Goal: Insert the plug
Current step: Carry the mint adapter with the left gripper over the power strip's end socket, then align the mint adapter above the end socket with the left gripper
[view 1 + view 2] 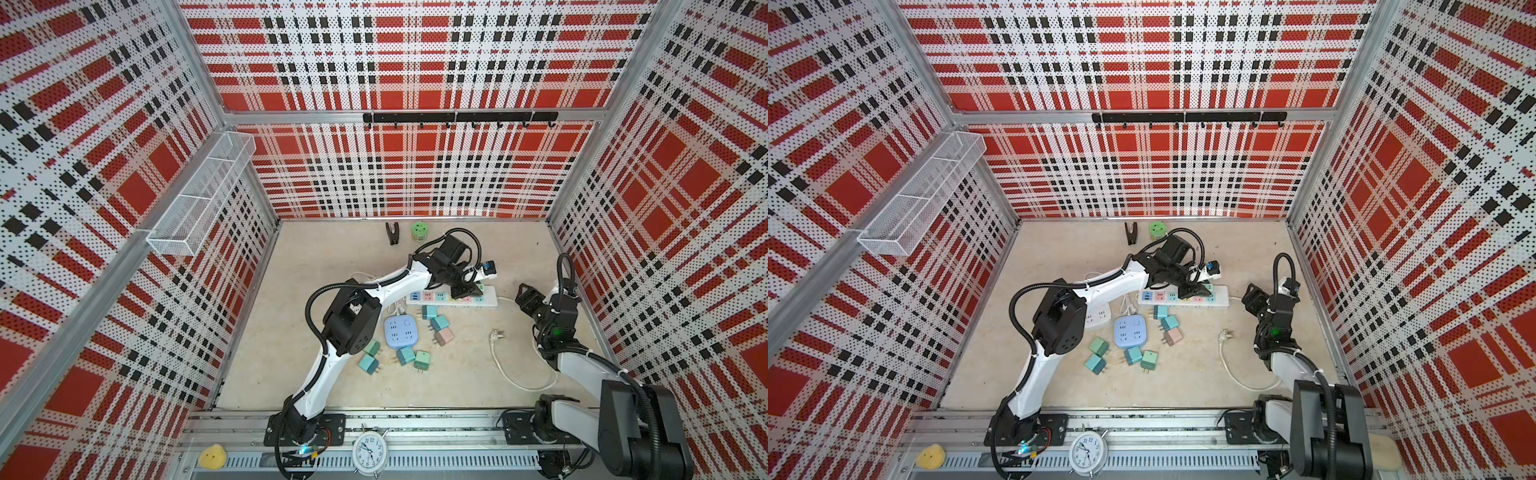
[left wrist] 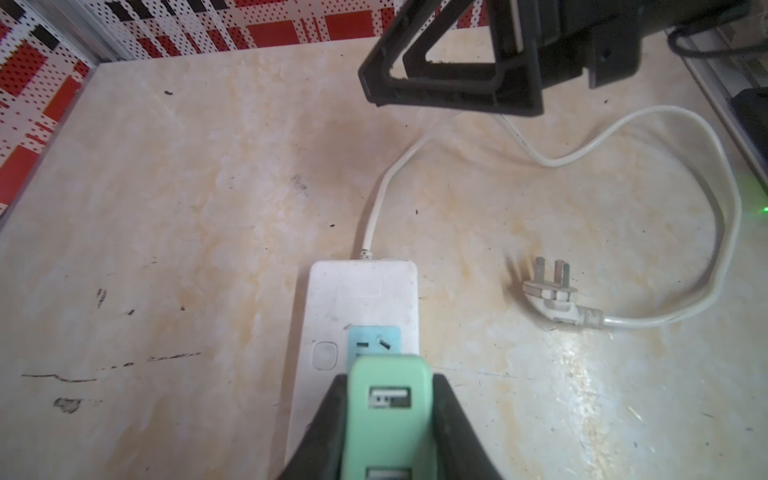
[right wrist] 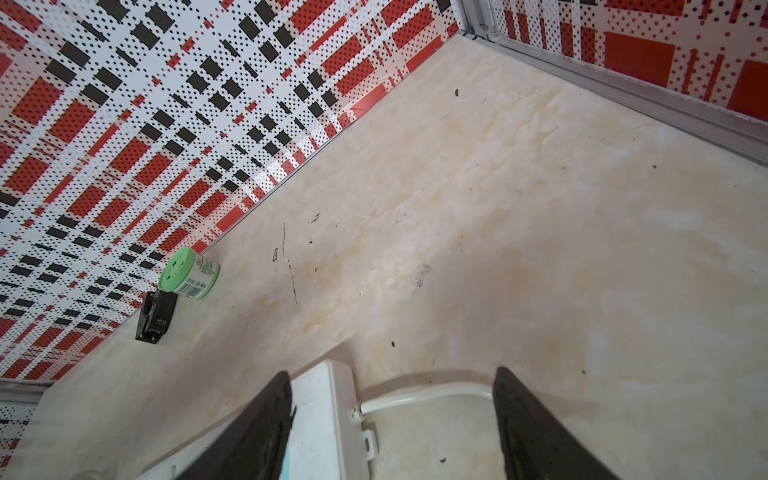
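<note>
We see the left fingers (image 1: 467, 291) clenched on a mint-green plug (image 2: 390, 415), one finger pressed against each side of it. The plug's two USB ports face the left wrist camera. It sits over the white power strip (image 2: 361, 299), toward the strip's right end in both top views. There it covers the near edge of the blue socket (image 2: 374, 338), the last socket before the bare end where the cord leaves. Whether its pins are already in a socket we cannot tell.

The right fingers (image 1: 524, 296) are spread apart and grasp nothing. They hang just beside that bare end of the strip. In the right wrist view the corner of the strip and the start of the white cord (image 3: 424, 392) show in the gap between them.

The cord runs in a wide loop over the worktop (image 1: 415, 395). It ends in a pronged head (image 2: 552, 301) that lies loose, well apart from the strip.

In front of the strip several loose plugs (image 1: 405, 355), teal, green and one pink, lie scattered around a pale blue socket cube (image 1: 400, 330).

Near the back wall a green tub (image 3: 189, 274) stands just beside a black clip (image 3: 156, 318).
</note>
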You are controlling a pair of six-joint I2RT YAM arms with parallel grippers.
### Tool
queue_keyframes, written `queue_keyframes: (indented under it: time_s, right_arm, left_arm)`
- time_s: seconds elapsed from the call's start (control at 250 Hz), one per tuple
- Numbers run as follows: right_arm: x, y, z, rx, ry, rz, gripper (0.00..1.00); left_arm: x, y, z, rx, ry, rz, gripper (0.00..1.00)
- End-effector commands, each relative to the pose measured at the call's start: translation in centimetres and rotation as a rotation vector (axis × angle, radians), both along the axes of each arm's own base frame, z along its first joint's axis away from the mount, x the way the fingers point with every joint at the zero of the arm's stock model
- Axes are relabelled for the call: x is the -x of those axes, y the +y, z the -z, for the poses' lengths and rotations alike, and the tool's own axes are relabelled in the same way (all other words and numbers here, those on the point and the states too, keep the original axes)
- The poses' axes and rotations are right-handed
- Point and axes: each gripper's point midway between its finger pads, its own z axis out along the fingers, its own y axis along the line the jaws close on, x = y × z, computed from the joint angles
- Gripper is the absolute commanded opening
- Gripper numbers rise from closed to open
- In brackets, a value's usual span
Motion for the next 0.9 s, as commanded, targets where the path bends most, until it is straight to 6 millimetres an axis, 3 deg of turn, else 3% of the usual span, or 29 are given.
queue_keyframes:
  time_s: [0.0, 0.252, 0.5, 0.756, 0.896]
  right_arm:
    - [-0.3, 0.1, -0.8, -0.011, -0.045, -0.004, 0.77]
    - [-0.2, 0.1, -0.8, -0.013, -0.048, -0.005, 0.76]
    - [-0.2, 0.1, -0.8, -0.014, -0.050, -0.006, 0.76]
    - [-0.2, 0.2, -0.9, -0.013, -0.059, -0.010, 0.75]
    - [-0.1, 0.2, -1.0, -0.013, -0.060, -0.008, 0.76]
  left_arm:
    - [0.1, -1.6, -0.3, 0.041, 0.014, 0.015, 0.00]
    - [-0.8, -2.3, 0.7, 0.045, 0.032, -0.005, 0.00]
    - [-2.2, -1.7, 1.6, 0.022, 0.018, -0.050, 0.00]
    - [-1.5, -2.4, 2.4, 0.022, 0.039, -0.022, 0.00]
    - [-2.1, -2.4, 2.9, 0.012, 0.035, -0.038, 0.00]
